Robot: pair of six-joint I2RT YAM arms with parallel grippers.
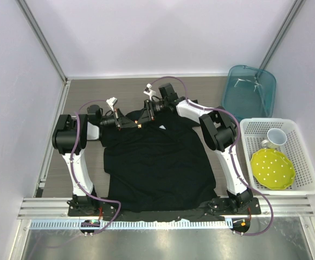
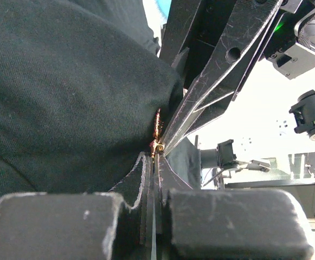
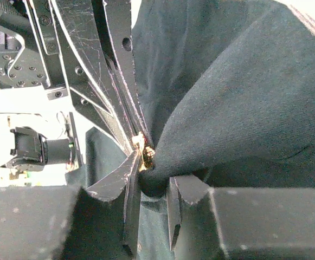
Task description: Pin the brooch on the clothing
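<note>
Pinning was in hand: left gripper (image 2: 155,162) jaws shut, seemingly on brooch (image 2: 158,132); right gripper (image 3: 152,184) jaws pinched clothing (image 3: 244,97) fold. Next move needed pin driven through fabric.

1. The clothing (image 1: 157,162) is plain black; up close it shows a fine woven grain.
2. The brooch (image 2: 158,130) is golden-orange with a speck of red at its lower end (only a thin edge of it shows).
3. The left gripper (image 2: 155,162) and the right gripper (image 3: 152,181) are matt black, with pale scratches and worn grey edges.
4. The arms (image 1: 80,173) are white and black, and their cables (image 1: 79,135) are purple.
5. The basket (image 1: 309,190) is white latticework.
6. The plate (image 1: 272,168) is yellow-green with small white dots.
7. The cup (image 1: 276,138) is white.
8. The bin (image 1: 249,95) is see-through teal.
9. The table (image 1: 92,92) is grey-brown with a faint wood grain.
10. The walls (image 1: 157,32) are pale lilac-white.
</note>
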